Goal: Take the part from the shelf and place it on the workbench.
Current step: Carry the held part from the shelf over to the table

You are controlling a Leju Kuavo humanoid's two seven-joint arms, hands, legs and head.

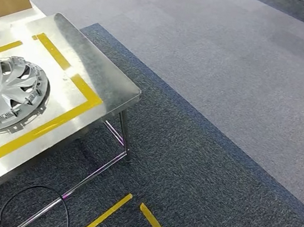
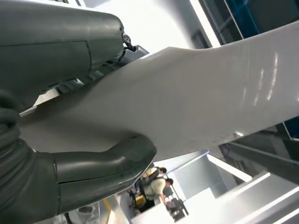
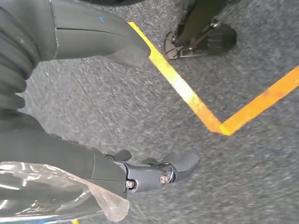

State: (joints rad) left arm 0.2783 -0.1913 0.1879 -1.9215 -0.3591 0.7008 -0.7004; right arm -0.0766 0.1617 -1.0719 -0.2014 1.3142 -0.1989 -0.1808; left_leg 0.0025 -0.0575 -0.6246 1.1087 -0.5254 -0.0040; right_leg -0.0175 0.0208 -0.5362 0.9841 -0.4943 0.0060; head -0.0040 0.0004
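Holding a pale, smooth part in my left hand, thumb under it and fingers over it, I judge the fetch from the shelf done — the set-down is what remains. The steel workbench lies at about ten o'clock in my head view, already carrying a silver wheel cover inside its yellow tape outline. My right hand hangs over the carpet with fingers spread, grasping nothing — free to steady the placement.
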